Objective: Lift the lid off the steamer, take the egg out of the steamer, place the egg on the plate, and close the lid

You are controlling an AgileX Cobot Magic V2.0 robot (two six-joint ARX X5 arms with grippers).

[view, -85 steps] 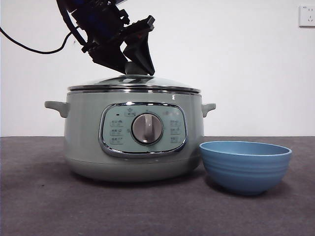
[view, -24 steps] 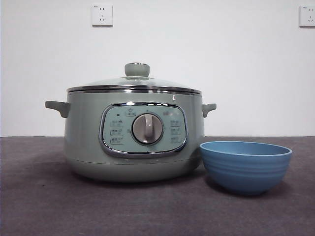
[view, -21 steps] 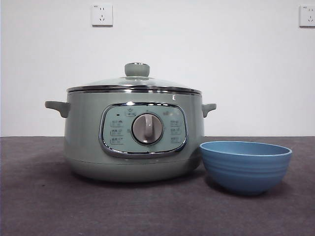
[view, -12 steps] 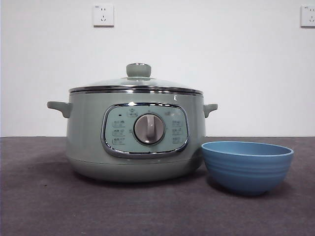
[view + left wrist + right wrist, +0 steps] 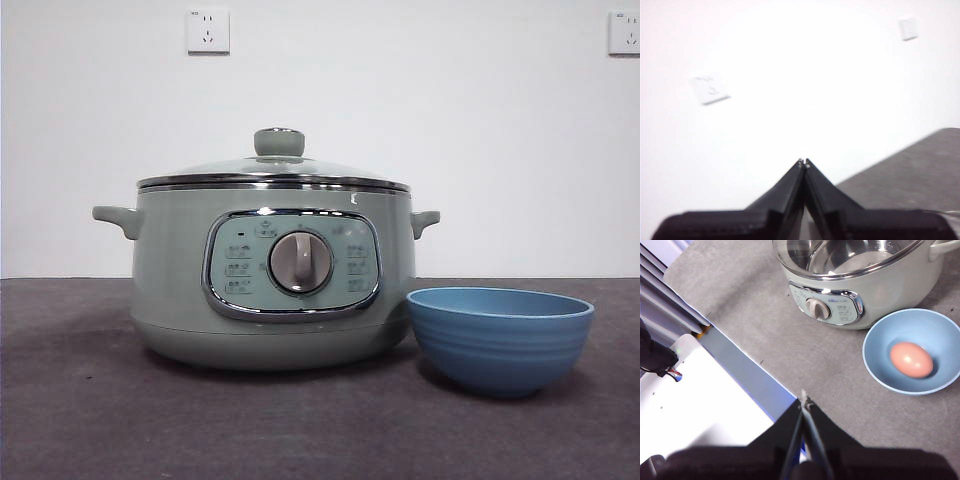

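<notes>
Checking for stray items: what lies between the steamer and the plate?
Nothing: only bare grey table separates steamer and plate, shown in the right wrist view.

Pot (image 5: 272,275) pale sage-green, chrome-trimmed; lid (image 5: 272,168) clear glass, green knob; bowl (image 5: 500,338) blue, faintly ridged; egg (image 5: 911,359) orange-brown.

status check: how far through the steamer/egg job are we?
Looks finished. The lid sits closed on the steamer, and the right wrist view shows the egg lying in the plate. Nothing in hand: the left pincer and right pincer are both shut and empty, away from the pot. No step visibly left.
</notes>
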